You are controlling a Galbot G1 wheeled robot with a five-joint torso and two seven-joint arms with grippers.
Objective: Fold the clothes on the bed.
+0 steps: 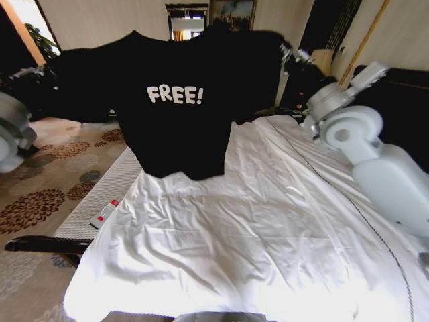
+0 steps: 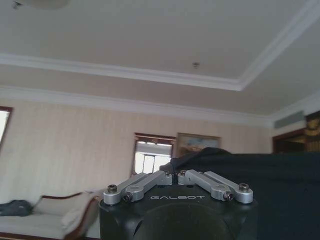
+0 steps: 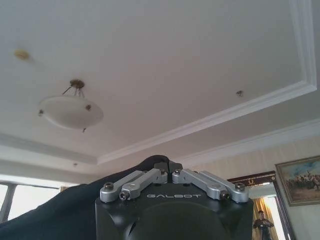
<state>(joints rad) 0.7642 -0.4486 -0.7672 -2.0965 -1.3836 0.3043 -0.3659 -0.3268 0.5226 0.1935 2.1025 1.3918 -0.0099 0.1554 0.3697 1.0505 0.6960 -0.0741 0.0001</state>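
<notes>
Head view: black T-shirt (image 1: 181, 100) held up spread in the air above the white bed (image 1: 268, 228), print facing camera | left gripper (image 2: 173, 174) jaws pinched on shirt fabric | right gripper (image 3: 169, 167) likewise clamped on shirt.

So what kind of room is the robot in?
Probably a bedroom, maybe in a hotel: there's a big bed with white sheets, a patterned carpet, and a framed painting on the wall.
</notes>
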